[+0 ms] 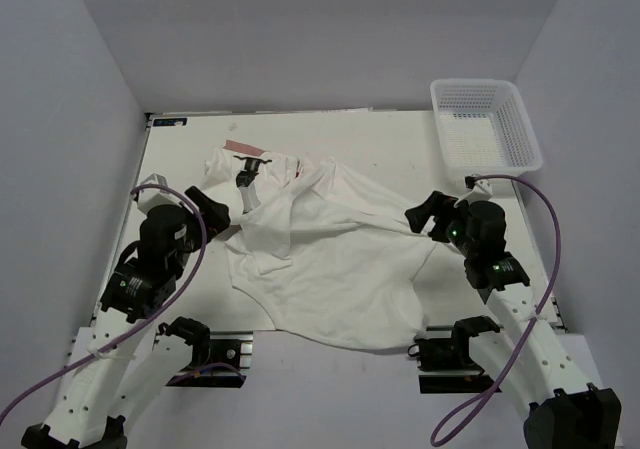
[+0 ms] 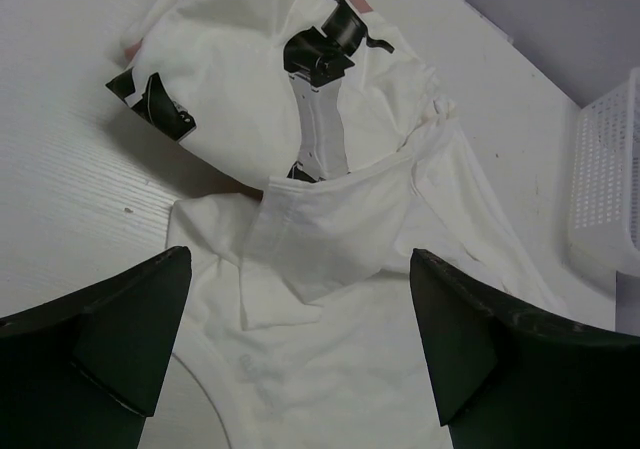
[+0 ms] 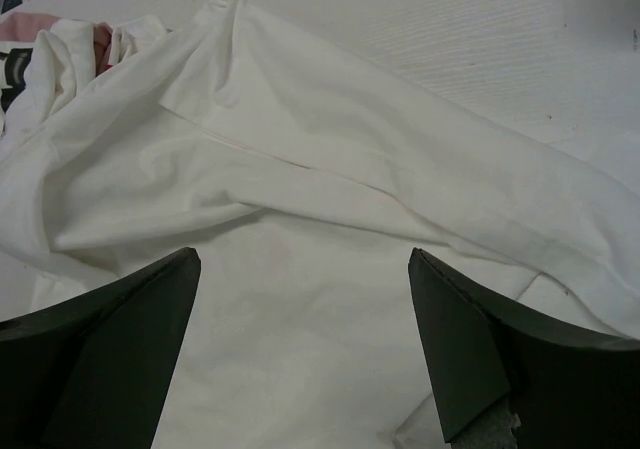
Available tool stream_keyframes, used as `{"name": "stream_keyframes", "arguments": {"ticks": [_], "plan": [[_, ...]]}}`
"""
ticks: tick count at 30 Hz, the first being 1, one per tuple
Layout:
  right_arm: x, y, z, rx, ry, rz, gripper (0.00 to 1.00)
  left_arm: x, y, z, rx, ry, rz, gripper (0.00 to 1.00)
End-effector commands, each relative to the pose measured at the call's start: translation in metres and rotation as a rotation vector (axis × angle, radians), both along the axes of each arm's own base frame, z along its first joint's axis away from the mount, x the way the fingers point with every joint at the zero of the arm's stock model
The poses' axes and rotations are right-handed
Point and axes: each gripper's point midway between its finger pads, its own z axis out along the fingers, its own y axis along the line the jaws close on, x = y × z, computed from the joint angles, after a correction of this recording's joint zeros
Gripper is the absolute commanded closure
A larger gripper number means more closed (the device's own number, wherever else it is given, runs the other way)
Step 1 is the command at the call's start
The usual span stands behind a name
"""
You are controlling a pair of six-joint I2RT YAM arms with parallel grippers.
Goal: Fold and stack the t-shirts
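Matt cotton t-shirts [image 1: 330, 269]; plastic mesh basket [image 1: 485, 124]

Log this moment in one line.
left tool: open | right tool: open | white t-shirt: spread, unfolded | printed t-shirt: crumpled

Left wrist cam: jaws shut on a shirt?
No, the left gripper has its jaws wide apart, and the t-shirt lies unpinched beneath them.
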Motion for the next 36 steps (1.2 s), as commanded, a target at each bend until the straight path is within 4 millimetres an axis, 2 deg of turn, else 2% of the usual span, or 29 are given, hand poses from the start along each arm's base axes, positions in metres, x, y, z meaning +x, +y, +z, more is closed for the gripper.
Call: {"name": "stream_keyframes", "arguments": {"ticks": [1, 3, 6, 9, 11, 12, 13, 14, 15, 16, 17, 18, 19, 21, 22, 23, 24, 25, 26, 27, 30, 31, 32, 33, 34, 35, 36], "plan": [[0.007, 0.0, 0.02, 0.013, -0.064, -0.011, 0.1, -0.002, 0.01, 0.007, -0.009, -0.023, 0.06, 0.0], [0.005, 0.005, 0.022, 0.011, -0.077, 0.029, 0.1, -0.003, 0.013, 0.01, -0.009, -0.036, 0.071, 0.0], [0.002, 0.023, 0.03, 0.001, -0.156, 0.165, 0.1, -0.004, 0.014, 0.012, -0.013, -0.046, 0.071, 0.0], [0.002, 0.04, 0.023, 0.017, -0.122, 0.256, 0.1, -0.004, 0.014, 0.008, -0.009, -0.038, 0.071, 0.0], [-0.001, 0.058, 0.026, 0.025, -0.123, 0.341, 0.1, -0.002, 0.013, 0.009, -0.007, -0.034, 0.071, 0.0], [0.004, 0.063, 0.008, 0.007, -0.065, 0.36, 0.1, 0.0, 0.012, 0.013, -0.026, -0.048, 0.077, 0.0], [0.0, 0.076, 0.005, 0.007, -0.052, 0.403, 0.1, 0.005, 0.009, 0.014, -0.036, -0.042, 0.082, 0.0], [0.005, 0.081, 0.012, 0.0, -0.062, 0.407, 0.1, 0.01, 0.007, 0.018, -0.055, -0.059, 0.088, 0.0], [0.009, 0.089, -0.01, -0.012, 0.011, 0.429, 0.1, 0.014, 0.001, 0.026, -0.075, -0.08, 0.068, 0.0], [0.002, 0.108, -0.011, -0.022, 0.007, 0.492, 0.1, 0.021, -0.007, 0.026, -0.076, -0.079, 0.035, 0.0], [0.012, 0.117, -0.01, -0.033, 0.013, 0.496, 0.1, 0.027, -0.011, 0.031, -0.089, -0.1, 0.026, 0.0], [0.017, 0.123, -0.024, -0.058, 0.05, 0.496, 0.1, 0.032, -0.013, 0.029, -0.087, -0.094, 0.026, 0.0], [0.017, 0.14, -0.033, -0.079, 0.072, 0.537, 0.1, 0.035, -0.016, 0.026, -0.087, -0.083, 0.016, 0.0], [0.017, 0.165, -0.037, -0.103, 0.078, 0.571, 0.1, 0.045, -0.022, 0.02, -0.068, -0.044, 0.004, 0.0], [0.024, 0.177, -0.063, -0.123, 0.156, 0.582, 0.1, 0.048, -0.025, 0.015, -0.065, -0.023, -0.005, 0.0], [0.028, 0.188, -0.061, -0.13, 0.161, 0.593, 0.1, 0.051, -0.026, 0.016, -0.063, -0.019, -0.005, 0.0], [0.032, 0.203, -0.057, -0.137, 0.148, 0.607, 0.1, 0.055, -0.027, 0.009, -0.042, 0.015, -0.008, 0.0], [0.036, 0.205, -0.088, -0.168, 0.222, 0.599, 0.1, 0.056, -0.03, 0.005, -0.042, 0.031, -0.018, 0.0], [0.038, 0.21, -0.091, -0.171, 0.23, 0.596, 0.1, 0.057, -0.03, -0.001, -0.025, 0.055, -0.022, 0.0], [0.045, 0.225, -0.089, -0.172, 0.209, 0.603, 0.1, 0.058, -0.032, 0.0, -0.028, 0.057, -0.03, 0.0], [0.048, 0.24, -0.11, -0.187, 0.261, 0.626, 0.1, 0.062, -0.035, -0.005, -0.02, 0.072, -0.042, 0.0], [0.049, 0.24, -0.108, -0.177, 0.264, 0.626, 0.1, 0.062, -0.038, -0.007, -0.026, 0.072, -0.053, 0.0], [0.045, 0.239, -0.119, -0.177, 0.295, 0.626, 0.1, 0.064, -0.038, -0.01, -0.013, 0.082, -0.057, 0.0], [0.049, 0.239, -0.119, -0.149, 0.289, 0.606, 0.1, 0.064, -0.038, -0.01, -0.012, 0.082, -0.058, 0.0], [0.039, 0.227, -0.137, -0.158, 0.335, 0.591, 0.1, 0.065, -0.041, -0.008, -0.021, 0.075, -0.068, 0.0], [0.036, 0.225, -0.138, -0.148, 0.345, 0.577, 0.1, 0.064, -0.04, -0.008, -0.011, 0.074, -0.074, 0.0], [0.036, 0.207, -0.15, -0.177, 0.375, 0.519, 0.1, 0.064, -0.042, -0.009, -0.015, 0.076, -0.082, 0.0]]}}
